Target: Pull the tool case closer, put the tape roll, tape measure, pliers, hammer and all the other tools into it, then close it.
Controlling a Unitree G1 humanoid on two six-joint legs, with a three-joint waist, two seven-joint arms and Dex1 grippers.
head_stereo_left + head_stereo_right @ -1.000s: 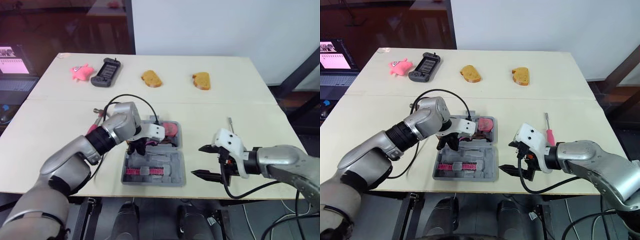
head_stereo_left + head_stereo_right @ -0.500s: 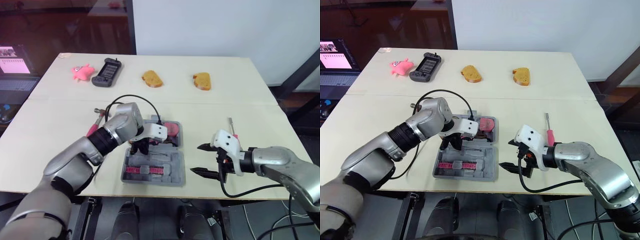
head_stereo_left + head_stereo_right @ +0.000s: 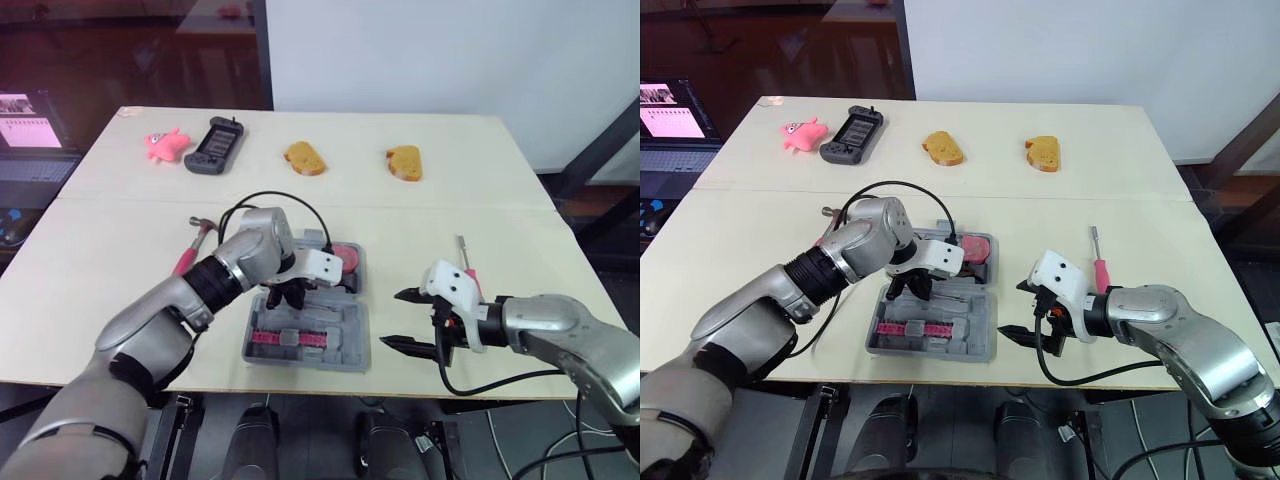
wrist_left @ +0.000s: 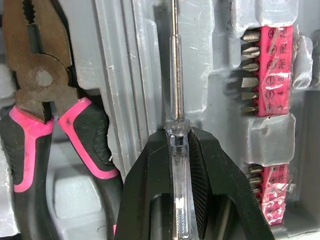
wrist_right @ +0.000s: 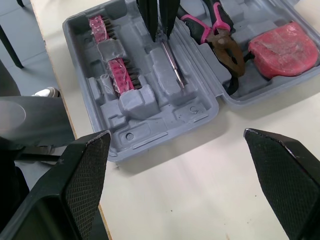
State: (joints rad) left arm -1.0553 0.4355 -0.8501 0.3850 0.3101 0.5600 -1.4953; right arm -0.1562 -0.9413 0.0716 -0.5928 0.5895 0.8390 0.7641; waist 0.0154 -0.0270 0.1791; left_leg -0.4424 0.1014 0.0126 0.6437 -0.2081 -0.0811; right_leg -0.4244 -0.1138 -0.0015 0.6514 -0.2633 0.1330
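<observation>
Left gripper [image 4: 177, 137], with the pink-handled hammer [image 3: 192, 245] lying on the bench [image 3: 120, 260] just off its left side, is clenched on a thin clear-handled screwdriver [image 4: 174, 100], tip laid along a groove in the open tool case [image 5: 150, 135]; pliers [image 4: 37, 75] sit in the next recess, a pink bit strip [image 4: 265, 45] on the groove's other side, and a pink round tool [image 5: 282, 47], probably the tape measure, in the far half; right gripper [image 3: 1011, 311] hangs spread and empty beside the case's right edge; a pink-handled screwdriver [image 3: 1099, 268] lies beyond it; judged step: seating the thin screwdriver; next, release it flat in the groove, then fetch the hammer.
</observation>
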